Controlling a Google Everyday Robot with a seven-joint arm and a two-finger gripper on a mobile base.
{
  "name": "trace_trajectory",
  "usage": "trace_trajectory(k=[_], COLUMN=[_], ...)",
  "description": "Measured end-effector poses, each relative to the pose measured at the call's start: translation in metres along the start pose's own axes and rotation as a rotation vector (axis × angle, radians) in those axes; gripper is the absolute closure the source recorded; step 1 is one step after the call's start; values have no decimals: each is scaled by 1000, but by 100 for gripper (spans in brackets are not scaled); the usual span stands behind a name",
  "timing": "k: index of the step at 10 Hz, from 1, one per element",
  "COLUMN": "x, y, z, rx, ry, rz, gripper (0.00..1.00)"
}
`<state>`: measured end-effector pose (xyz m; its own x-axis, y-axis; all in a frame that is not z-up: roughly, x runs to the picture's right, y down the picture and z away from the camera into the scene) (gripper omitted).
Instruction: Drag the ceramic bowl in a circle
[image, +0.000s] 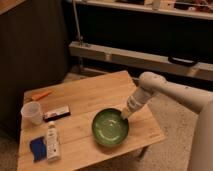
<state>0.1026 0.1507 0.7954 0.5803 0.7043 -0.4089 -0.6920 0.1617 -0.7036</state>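
One ceramic bowl (110, 128), green and glossy, is held up by its rim over the front right part of the wooden worktop (95, 92), just below and left of my pincer (123, 116). The pincer comes down at a slant to the bowl's far right rim; it is pinching the rim. Well left of the pincer stands a translucent cup (32, 112), with a dark flat bar (56, 113) just beside it. Left and nearer the front edge, a white bottle (51, 142) and a blue pad (37, 148) lie side by side. A thin orange object (41, 94) lies far left, toward the back.
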Motion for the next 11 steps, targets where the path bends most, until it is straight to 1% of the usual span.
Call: trace_trajectory(k=[1, 2, 3, 5, 7, 8, 10, 11], x=[-3, -9, -17, -37, -61, -71, -92, -109], y=[12, 22, 32, 55, 74, 79, 82, 85], z=[-1, -1, 1, 9, 25, 35, 47, 53], rx=[28, 45, 57, 71, 86, 95, 109, 117], ry=[-4, -5, -7, 2, 14, 25, 34, 40], rz=[-23, -44, -65, -106, -142, -150, -151, -158], gripper=[100, 100, 100, 100, 100, 100, 100, 100])
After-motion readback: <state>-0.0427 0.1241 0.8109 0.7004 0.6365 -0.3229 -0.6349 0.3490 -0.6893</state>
